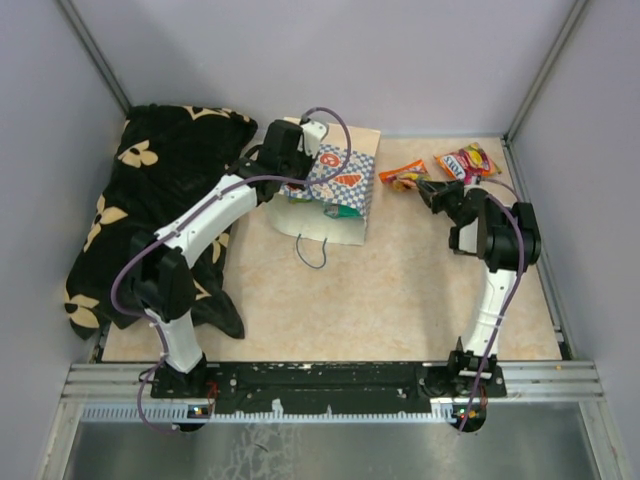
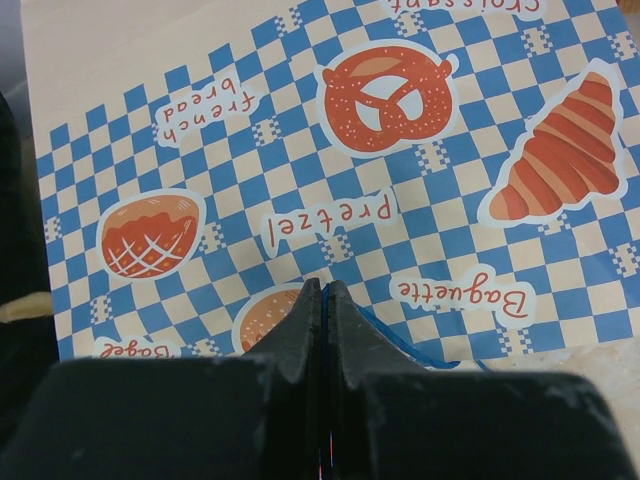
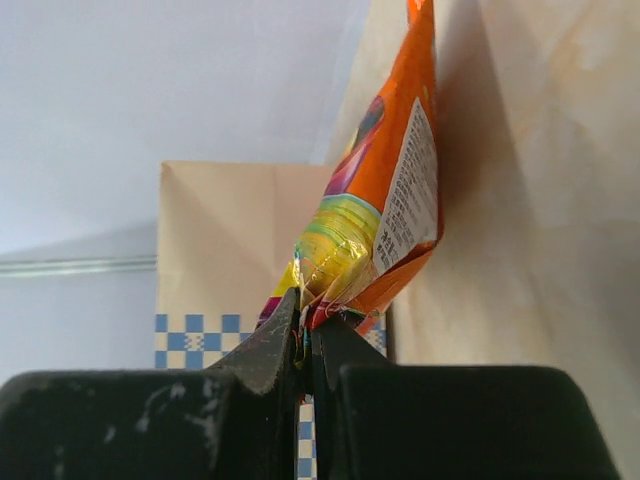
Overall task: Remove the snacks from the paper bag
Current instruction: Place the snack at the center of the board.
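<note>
The paper bag [image 1: 338, 200] lies near the back of the table, its blue-checked band [image 2: 300, 150] with bread pictures filling the left wrist view. My left gripper [image 2: 322, 287] hangs over the bag [image 1: 303, 180], shut on a thin blue cord handle [image 2: 400, 340]. To the right, my right gripper [image 1: 428, 188] is shut on the crumpled end of an orange snack packet [image 3: 385, 200], which shows in the top view [image 1: 405, 177] just right of the bag. The bag's cream side [image 3: 230, 240] stands behind it. A second, red-orange packet [image 1: 467, 163] lies flat at the back right.
A black flower-patterned cloth [image 1: 150, 200] covers the table's left side under the left arm. The bag's other blue cord handle [image 1: 312, 252] loops onto the table in front of the bag. Grey walls close the back and both sides.
</note>
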Robot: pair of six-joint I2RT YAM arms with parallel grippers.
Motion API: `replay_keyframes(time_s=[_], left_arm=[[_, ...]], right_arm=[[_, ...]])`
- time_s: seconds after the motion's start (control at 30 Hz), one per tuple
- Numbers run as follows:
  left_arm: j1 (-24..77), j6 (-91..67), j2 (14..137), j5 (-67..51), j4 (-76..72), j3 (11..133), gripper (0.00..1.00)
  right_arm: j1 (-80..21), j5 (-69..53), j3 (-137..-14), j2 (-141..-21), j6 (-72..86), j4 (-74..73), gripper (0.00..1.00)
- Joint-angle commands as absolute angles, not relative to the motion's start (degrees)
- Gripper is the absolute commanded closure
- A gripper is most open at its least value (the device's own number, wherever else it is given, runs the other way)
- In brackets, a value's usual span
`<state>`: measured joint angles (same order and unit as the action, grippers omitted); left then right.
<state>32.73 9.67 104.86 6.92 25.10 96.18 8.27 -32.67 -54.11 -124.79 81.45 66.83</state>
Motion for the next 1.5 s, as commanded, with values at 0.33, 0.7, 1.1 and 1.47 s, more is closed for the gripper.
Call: replay_keyframes(time_s=[0.33,0.7,1.1,1.47], left_arm=[[32.26,7.35,108.66,4.94,28.11,101.77,1.0],[32.35,5.77,107.07,3.31,27.78,100.57,1.0],[32.78,5.18,103.78,0.99,24.6,93.47,1.0],[32.78,4.76,101.61,-2.2,21.63,91.03,1.0]], right_arm=[[7.82,-11.99,-51.26,-101.98,52.72,25.86,0.11],[-2.96,5.21,-72.94,-92.33,21.38,-9.17,0.25],[-6.14,6.29,-87.42,-115.57,14.55,-18.39,0.28],[-8.35,11.03,-96.57,-127.88,16.36,-19.56,0.22]])
